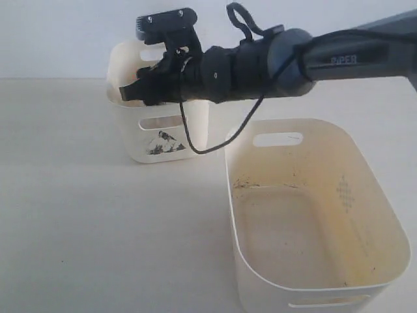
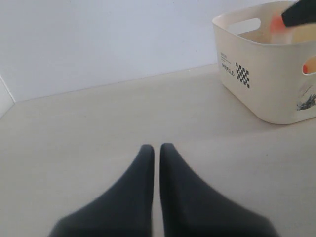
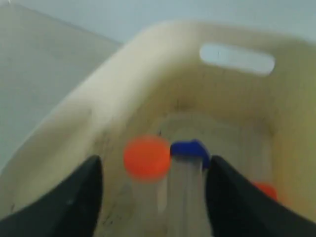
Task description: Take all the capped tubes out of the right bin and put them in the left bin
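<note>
Drop step, upper left: the right gripper (image 1: pixel 125 94) hangs over the left bin (image 1: pixel 130 140), jaws wide, an orange-capped tube (image 3: pixel 146 160) loose between them above a blue-capped tube (image 3: pixel 187 148), the right bin (image 1: pixel 260 280) shows no tubes, so next probably just a clean lift out, while the left gripper (image 2: pixel 157 148) sits pinched together, holding nothing.

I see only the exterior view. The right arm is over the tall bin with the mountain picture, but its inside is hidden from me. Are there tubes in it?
Observer: Yes. The right wrist view looks into the left bin. A blue-capped tube is in there, with an orange cap near it.
Operator: Do the right fingers hold a tube?
Observer: No. The right fingers stand apart. A blurred orange-capped tube is between them and touches neither.
Operator: And the left arm?
Observer: In the left wrist view the left fingers are shut on nothing, above the table.
</note>
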